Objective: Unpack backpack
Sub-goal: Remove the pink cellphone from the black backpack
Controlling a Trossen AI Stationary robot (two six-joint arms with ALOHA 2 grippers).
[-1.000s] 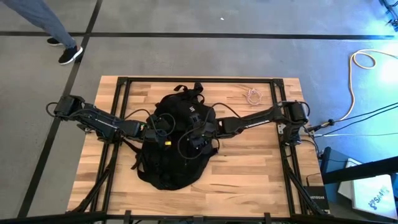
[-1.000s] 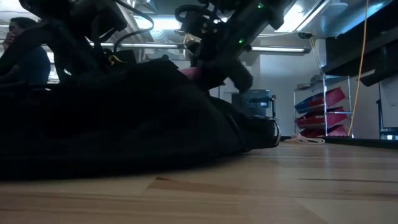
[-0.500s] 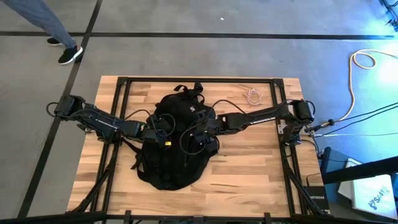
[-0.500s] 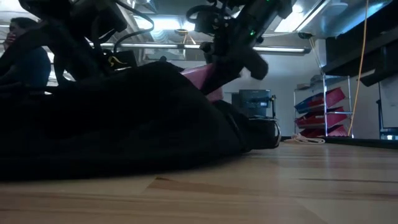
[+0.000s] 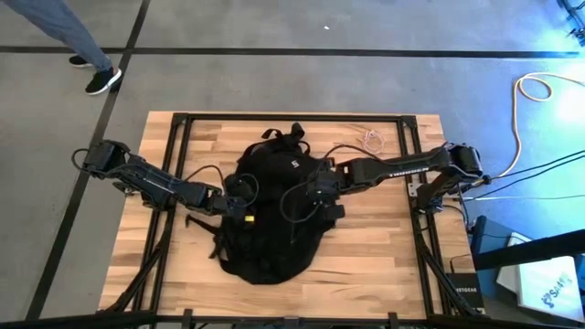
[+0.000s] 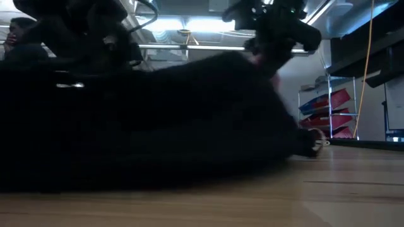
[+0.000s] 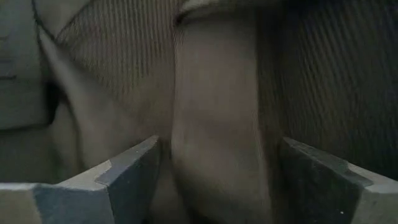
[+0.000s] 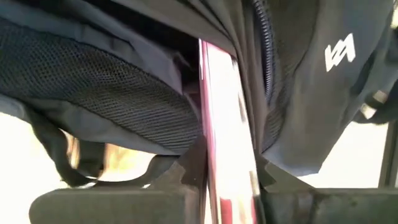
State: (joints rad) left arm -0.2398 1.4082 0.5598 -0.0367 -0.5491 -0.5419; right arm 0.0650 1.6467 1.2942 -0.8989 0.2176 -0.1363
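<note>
While the large black soft fabric backpack (image 5: 274, 215) lies flat at mid-table, between the two arms, with top loop handle toward the far edge and small white logo (image 8: 340, 51) facing up: unpacking under way, nothing yet clear of the bag. Left gripper (image 5: 230, 203) at the backpack's left flank, fingers spread wide either side of a fold of ribbed black fabric (image 7: 217, 124), not pinching it; reads as a loose brace rather than a hold. Right gripper (image 5: 320, 194) at the backpack's right side, clenched on a slim glossy pink flat object (image 8: 224, 124), which runs from between the fingers up into the zipper opening under the mesh panel (image 8: 112, 81). Pink edge also glimpsed in the low view just beneath the right gripper. Identity of the pink thing not determinable; most of it hidden inside. Small coil of pale cable (image 5: 371, 141) on the wooden slatted table (image 5: 366, 265), well apart toward the far right corner. Person's legs on the floor beyond the table, uninvolved. For a clean extraction: draw straight along the object's length, away from the opening, not sideways against the zipper teeth; expect the soft bag to drag along unless pinned, so close the left fingers on the fold or press down first. Risk judged: fabric snagging the object's far end, or slip of the glossy surface in the grip.
</note>
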